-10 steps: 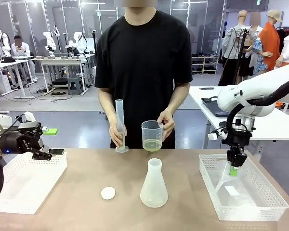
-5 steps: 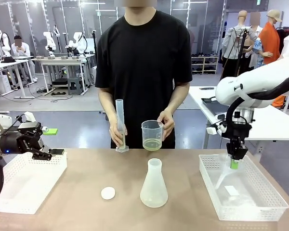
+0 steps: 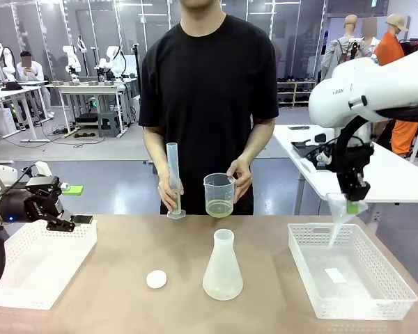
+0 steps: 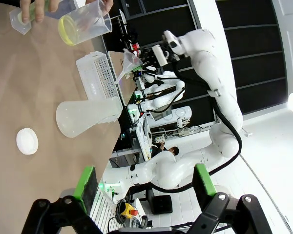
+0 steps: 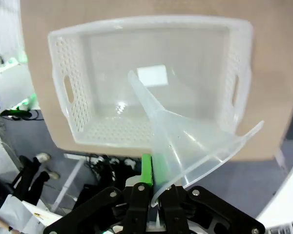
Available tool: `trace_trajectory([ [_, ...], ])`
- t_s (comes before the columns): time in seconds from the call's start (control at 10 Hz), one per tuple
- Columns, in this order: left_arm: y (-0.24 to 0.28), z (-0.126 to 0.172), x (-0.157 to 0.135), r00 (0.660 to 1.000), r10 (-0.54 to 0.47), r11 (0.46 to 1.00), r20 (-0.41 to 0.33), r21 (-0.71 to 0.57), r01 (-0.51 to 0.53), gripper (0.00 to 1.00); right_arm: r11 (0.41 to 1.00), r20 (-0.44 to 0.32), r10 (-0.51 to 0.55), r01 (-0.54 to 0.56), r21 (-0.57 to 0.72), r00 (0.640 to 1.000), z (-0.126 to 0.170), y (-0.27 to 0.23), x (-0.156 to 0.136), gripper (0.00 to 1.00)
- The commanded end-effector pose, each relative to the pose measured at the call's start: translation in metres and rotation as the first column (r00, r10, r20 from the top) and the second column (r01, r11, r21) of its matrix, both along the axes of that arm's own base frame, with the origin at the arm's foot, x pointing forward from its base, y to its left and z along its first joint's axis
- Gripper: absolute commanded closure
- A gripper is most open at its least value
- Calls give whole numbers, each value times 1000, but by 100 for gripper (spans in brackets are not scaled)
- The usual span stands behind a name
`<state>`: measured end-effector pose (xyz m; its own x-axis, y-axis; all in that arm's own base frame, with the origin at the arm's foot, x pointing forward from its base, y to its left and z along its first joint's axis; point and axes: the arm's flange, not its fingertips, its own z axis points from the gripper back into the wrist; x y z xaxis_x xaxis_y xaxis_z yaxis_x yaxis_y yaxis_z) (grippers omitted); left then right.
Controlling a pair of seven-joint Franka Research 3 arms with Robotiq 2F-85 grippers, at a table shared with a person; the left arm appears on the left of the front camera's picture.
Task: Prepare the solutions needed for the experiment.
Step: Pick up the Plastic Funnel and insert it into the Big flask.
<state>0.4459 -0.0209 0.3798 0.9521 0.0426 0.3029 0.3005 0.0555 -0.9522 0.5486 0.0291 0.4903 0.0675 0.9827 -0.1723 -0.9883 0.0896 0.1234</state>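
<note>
Front view: a person stands at the far side of the worktop (image 3: 125, 250). One hand (image 3: 170, 200) steadies a tall graduated cylinder (image 3: 173, 174) standing upright on the worktop. The other hand (image 3: 242, 181) holds a clear beaker (image 3: 219, 191) just above the surface, beside the cylinder. The solution (image 3: 219, 208) lies as a shallow pale yellow layer in the beaker's bottom. Nearer the robot, an empty Erlenmeyer flask (image 3: 223, 268) stands mid-worktop, with a small white round cap (image 3: 156, 279) apart on its left. The left claw (image 3: 78, 204) hangs over the far edge of the left white basket (image 3: 38, 268), jaws spread and empty. The right claw (image 3: 353, 202) is raised above the right white basket (image 3: 386, 282), pinching a clear funnel (image 3: 338, 212) whose spout points down toward the basket.

Left wrist view: the left claw (image 4: 144, 185) stands wide open, green pads (image 4: 85, 187) well apart, nothing between them. Beyond lie the cap (image 4: 27, 141), the flask (image 4: 88, 117) and the beaker (image 4: 85, 24) with its yellow solution (image 4: 68, 30).

Right wrist view: the right claw (image 5: 154, 192) is clamped on the funnel's (image 5: 185, 141) wide rim. Its spout reaches over the basket (image 5: 63, 92), where a white rectangular slip (image 5: 151, 75) lies on the bottom.
</note>
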Motion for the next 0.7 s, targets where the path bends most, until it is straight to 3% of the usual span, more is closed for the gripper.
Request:
trace_trajectory([
  [0.0, 0, 2, -1, 1000, -5, 1000, 1, 8, 5, 0, 994, 162, -44, 59, -93, 986, 18, 12, -33, 100],
  [0.3, 0, 2, -1, 1000, -5, 1000, 1, 8, 5, 0, 986, 319, -42, 91, -139, 947, 45, 31, -66, 100],
  [0.4, 0, 2, -1, 1000, -5, 1000, 1, 8, 5, 0, 983, 331, -65, 118, -141, 941, 44, 33, -70, 100],
  [0.5, 0, 2, -1, 1000, -5, 1000, 1, 8, 5, 0, 993, 263, -22, 51, -103, 964, 59, 26, -52, 100],
  [0.6, 0, 2, -1, 1000, -5, 1000, 1, 8, 5, 0, 993, 263, -22, 51, -103, 964, 59, 26, -52, 100],
])
